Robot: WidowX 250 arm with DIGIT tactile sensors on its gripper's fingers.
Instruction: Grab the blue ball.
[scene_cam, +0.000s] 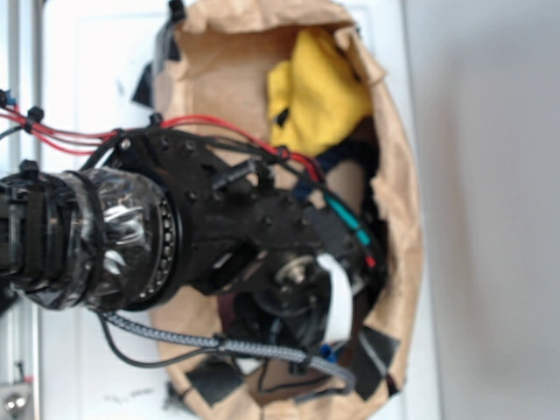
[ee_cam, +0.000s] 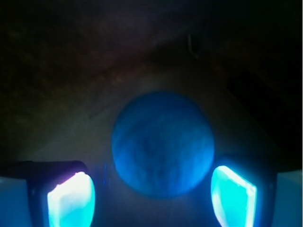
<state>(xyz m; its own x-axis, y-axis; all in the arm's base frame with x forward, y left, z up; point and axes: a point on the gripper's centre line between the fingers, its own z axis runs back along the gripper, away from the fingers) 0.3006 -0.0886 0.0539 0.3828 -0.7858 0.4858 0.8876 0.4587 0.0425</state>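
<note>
Nearest the wrist camera, the 2 glowing blue fingertips (ee_cam: 71, 198) of the gripper (ee_cam: 151, 201) stand apart, 1 at each lower corner of the view, with nothing clamped between them. Just beyond and between them sits the small round teal-blue ball with a matte, faintly textured surface (ee_cam: 162, 144), its lower edge dipping into the gap; I cannot tell whether either pad touches it. Behind the ball the brown paper floor (ee_cam: 71, 94) fades into shadow.

The step in hand looks like the final approach: the jaws bracket the ball but have not closed. The next move probably calls for a slight further advance so the pads meet the ball's widest part, then a squeeze; a round ball could squirt forward if pinched too near its edge.

In the exterior view the black robot arm (scene_cam: 219, 227) reaches into a crumpled brown paper bag (scene_cam: 402, 201), hiding the ball. A yellow cloth (scene_cam: 319, 92) lies at the far end, well apart. The bag's walls crowd the wrist closely, so sideways room looks tight.
</note>
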